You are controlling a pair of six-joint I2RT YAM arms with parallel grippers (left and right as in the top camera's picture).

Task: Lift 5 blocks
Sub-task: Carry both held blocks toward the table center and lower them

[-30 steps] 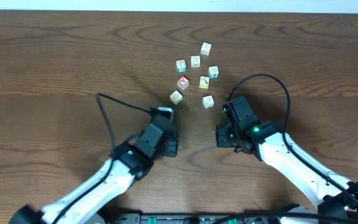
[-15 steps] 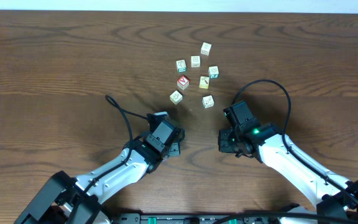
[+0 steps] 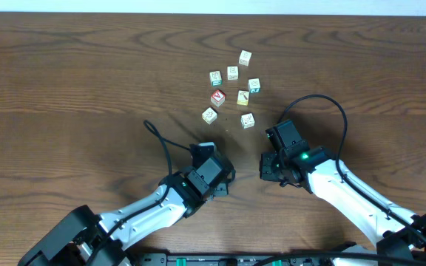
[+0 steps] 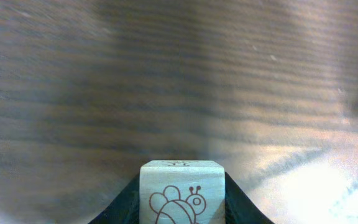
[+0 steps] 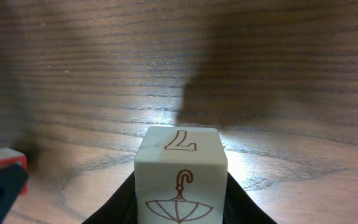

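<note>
Spanning the scene: dark brown wood-grain table (image 3: 65,81), with glare patches in both wrist views; a pale strip (image 3: 198,6) runs along its far edge.
Left gripper (image 4: 181,208): clamped on a cream wooden cube with a bee drawing (image 4: 182,183); whether it clears the wood, I cannot tell.
Right gripper (image 5: 179,208): clamped on a cream wooden cube marked 7 and an umbrella (image 5: 180,162).
Loose cream cubes (image 3: 232,72): clustered on the table beyond both grippers, near a red-faced cube (image 3: 218,97) and a yellowish-tan cube (image 3: 242,97).

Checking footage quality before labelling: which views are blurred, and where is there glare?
Left wrist: the table is smeared while the bee block is sharp, glare at lower right. Right wrist: wood grain crisp, a bright patch behind the umbrella block. Overhead: sharp, evenly lit.
</note>
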